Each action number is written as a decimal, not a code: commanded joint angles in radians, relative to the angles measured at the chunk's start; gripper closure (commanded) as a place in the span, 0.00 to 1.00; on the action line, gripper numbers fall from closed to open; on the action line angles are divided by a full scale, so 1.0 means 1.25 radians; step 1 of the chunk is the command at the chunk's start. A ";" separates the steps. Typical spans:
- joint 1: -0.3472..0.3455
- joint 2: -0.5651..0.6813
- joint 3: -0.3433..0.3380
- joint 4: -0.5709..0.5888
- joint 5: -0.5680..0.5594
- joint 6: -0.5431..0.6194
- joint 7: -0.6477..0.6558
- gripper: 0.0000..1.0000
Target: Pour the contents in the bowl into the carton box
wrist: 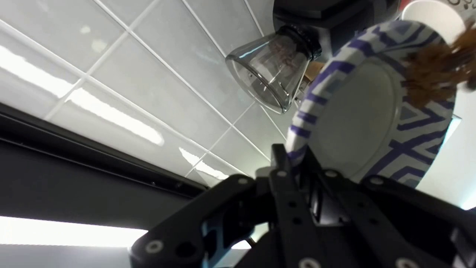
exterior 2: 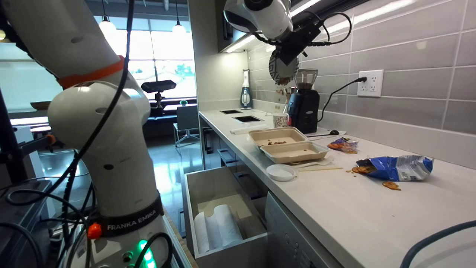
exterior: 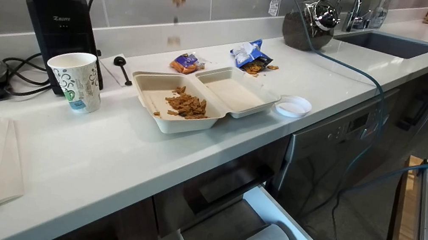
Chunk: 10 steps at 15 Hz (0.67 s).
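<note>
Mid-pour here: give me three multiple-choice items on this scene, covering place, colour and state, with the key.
1. Where does the heap of brown chunks lie?
A. on the counter
B. in the half of the clamshell box nearer the paper cup
C. in the other half

2. What colour is the scoop by the coffee grinder?
A. black
B. red
C. white

3. How is the patterned bowl?
A. upright on the counter
B. flat in the drawer
C. tilted, rim in the gripper

1 B: an exterior view shows the heap there.
2 A: it looks black in both exterior views.
3 C: the wrist view shows the rim gripped, more chunks spilling off.
</note>
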 commanded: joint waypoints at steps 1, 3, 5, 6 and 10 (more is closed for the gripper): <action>-0.069 -0.033 0.050 -0.012 0.005 -0.055 -0.024 0.97; -0.099 -0.042 0.075 -0.013 0.010 -0.071 -0.024 0.97; -0.132 -0.051 0.103 -0.013 0.016 -0.086 -0.024 0.97; -0.149 -0.056 0.118 -0.013 0.017 -0.090 -0.025 0.97; -0.222 -0.087 0.178 -0.015 0.034 -0.133 -0.025 0.97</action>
